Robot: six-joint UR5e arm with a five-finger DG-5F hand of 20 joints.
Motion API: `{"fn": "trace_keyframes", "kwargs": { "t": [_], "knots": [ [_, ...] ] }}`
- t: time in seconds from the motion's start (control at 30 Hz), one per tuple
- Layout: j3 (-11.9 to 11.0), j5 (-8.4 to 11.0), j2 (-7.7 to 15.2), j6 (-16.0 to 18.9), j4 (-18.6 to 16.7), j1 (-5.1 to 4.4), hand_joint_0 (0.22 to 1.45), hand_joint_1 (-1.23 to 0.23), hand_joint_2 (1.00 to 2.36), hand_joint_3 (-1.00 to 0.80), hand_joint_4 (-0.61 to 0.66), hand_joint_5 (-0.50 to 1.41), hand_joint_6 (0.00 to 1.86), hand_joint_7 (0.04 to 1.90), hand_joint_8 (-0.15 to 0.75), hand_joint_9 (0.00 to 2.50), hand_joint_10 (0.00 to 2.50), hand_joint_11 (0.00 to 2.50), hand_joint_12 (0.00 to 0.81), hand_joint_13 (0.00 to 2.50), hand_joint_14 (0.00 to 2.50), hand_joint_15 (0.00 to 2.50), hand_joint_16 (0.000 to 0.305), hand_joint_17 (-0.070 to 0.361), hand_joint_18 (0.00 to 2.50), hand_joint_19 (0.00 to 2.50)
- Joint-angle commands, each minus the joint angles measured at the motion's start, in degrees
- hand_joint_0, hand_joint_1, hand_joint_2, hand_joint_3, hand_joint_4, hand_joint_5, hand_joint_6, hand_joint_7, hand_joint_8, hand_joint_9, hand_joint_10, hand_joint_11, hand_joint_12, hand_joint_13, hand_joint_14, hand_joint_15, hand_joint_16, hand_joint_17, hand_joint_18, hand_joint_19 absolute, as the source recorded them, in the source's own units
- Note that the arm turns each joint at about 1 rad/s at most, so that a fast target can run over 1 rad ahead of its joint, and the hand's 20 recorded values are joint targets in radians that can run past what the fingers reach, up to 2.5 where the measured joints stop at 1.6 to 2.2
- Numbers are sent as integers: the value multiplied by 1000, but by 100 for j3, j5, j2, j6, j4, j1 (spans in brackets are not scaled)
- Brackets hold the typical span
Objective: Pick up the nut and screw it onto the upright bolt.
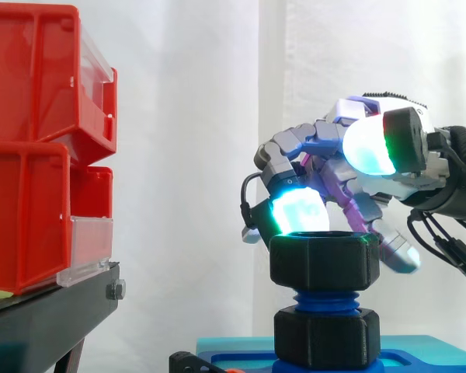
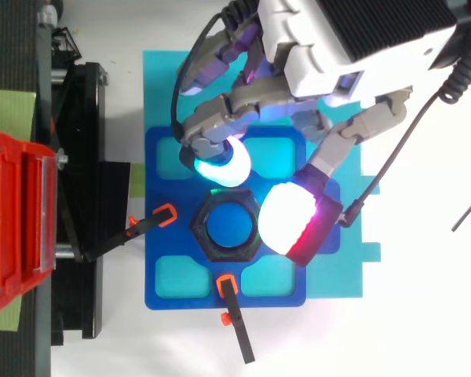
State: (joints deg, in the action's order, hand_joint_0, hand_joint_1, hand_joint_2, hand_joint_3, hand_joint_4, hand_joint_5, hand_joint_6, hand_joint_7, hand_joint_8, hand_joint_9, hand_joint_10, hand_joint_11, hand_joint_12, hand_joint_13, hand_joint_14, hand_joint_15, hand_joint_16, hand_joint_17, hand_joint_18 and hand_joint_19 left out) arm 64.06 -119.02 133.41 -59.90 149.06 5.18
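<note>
Hand (image 2: 330, 55) half open over the work: fingers bent and spread wide, gripping nothing. Black hex nut (image 1: 325, 260) sits right below the fingertips, already on top of the upright blue bolt (image 1: 324, 299), level, with bare thread showing beneath it. One cyan-white fingertip (image 1: 299, 211) is down at the nut's top rim on its far edge, touching or a hair above (can't tell which). The big white-green pad (image 1: 366, 145) sits higher, well clear of the nut; in the top view it reads white-red just beside the nut's edge, on the hand's side. Other fingers are curled back under the palm, away from the nut. A second black nut (image 1: 326, 336) is lower on the same bolt, at its foot, apart from the upper one. The bolt stands in the middle of a blue fixture plate (image 2: 165, 275) under the hand, which lies on a teal sheet (image 2: 334, 275) on the white tabletop (image 2: 424, 314). Two black clamps with orange tips (image 2: 166, 214) (image 2: 226, 284) point at the nut from the sides away from the hand. Red bins (image 1: 31, 155) on a black stand (image 1: 46, 311) are well beyond the fingertips.
</note>
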Motion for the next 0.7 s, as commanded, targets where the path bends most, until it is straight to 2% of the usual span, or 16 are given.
{"fn": "trace_keyframes", "kwargs": {
  "t": [0.0, 0.1, 0.17, 0.23, 0.27, 0.3, 0.33, 0.37, 0.4, 0.43, 0.53, 0.57, 0.6, 0.67],
  "knots": [
    [-95, -42, 0, -4, 149, 36, 511, -296, 1000, -500, 98, 80, 542, 1404, 285, 2106, 15, 459, 178, 1417, 4, 105, 11, 25, 837, 17],
    [-174, -60, 0, -4, 229, 44, 505, -290, 1000, -500, 123, 75, 505, 1472, 306, 2053, 15, 460, 187, 1379, 4, 112, 15, 33, 798, 23],
    [-244, -77, 0, -4, 273, 53, 502, -287, 1000, -500, 152, 53, 502, 1418, 318, 1980, 14, 436, 193, 1350, 3, 110, 17, 39, 762, 29],
    [-332, -95, 0, -4, 352, 62, 493, -276, 1000, -500, 158, -13, 505, 1198, 304, 1733, 11, 349, 209, 1195, 4, 102, 24, 55, 688, 69],
    [-359, -104, -8, -4, 369, 62, 489, -271, 1000, -500, 176, -26, 505, 1146, 298, 1652, 10, 319, 218, 1157, 3, 96, 26, 58, 673, 71],
    [-394, -113, 0, 4, 387, 62, 483, -263, 1000, -500, 199, -64, 505, 1036, 282, 1498, 8, 267, 245, 978, 0, 52, 30, 67, 595, 66],
    [-429, -113, -8, 4, 396, 62, 474, -257, 1000, -500, 204, -97, 504, 964, 260, 1335, 6, 200, 267, 782, 0, 2, 31, 70, 427, 24],
    [-455, -121, -8, 4, 404, 71, 471, -252, 1000, -500, 188, -113, 504, 924, 258, 1230, 5, 159, 279, 691, 0, 0, 32, 72, 350, 0],
    [-526, -139, -8, 4, 440, 62, 459, -240, 1000, -500, 164, -152, 503, 802, 258, 969, 0, 0, 306, 483, 0, 0, 34, 77, 127, 0],
    [-622, -157, 0, 4, 510, 62, 454, -232, 1000, -500, 134, -175, 502, 721, 241, 793, 0, 0, 313, 348, 0, 0, 36, 80, 0, 0],
    [-754, -165, 0, 4, 598, 36, 442, -206, 1000, -500, 84, -203, 501, 606, 212, 486, 0, 0, 322, 66, 0, 0, 40, 90, 0, 0],
    [-781, -174, 0, 4, 589, 36, 441, -203, 1000, -500, 78, -205, 501, 600, 210, 465, 0, 0, 322, 40, 0, 0, 40, 90, 0, 0],
    [-833, -192, 0, 4, 589, 36, 435, -160, 1000, -500, 58, -219, 501, 572, 182, 271, 0, 0, 322, 0, 0, 0, 42, 95, 0, 0],
    [-851, -209, 0, 4, 563, 27, 432, -142, 1000, -500, 46, -226, 501, 555, 176, 189, 0, 0, 321, 0, 0, 0, 45, 100, 0, 0]
  ]
}}
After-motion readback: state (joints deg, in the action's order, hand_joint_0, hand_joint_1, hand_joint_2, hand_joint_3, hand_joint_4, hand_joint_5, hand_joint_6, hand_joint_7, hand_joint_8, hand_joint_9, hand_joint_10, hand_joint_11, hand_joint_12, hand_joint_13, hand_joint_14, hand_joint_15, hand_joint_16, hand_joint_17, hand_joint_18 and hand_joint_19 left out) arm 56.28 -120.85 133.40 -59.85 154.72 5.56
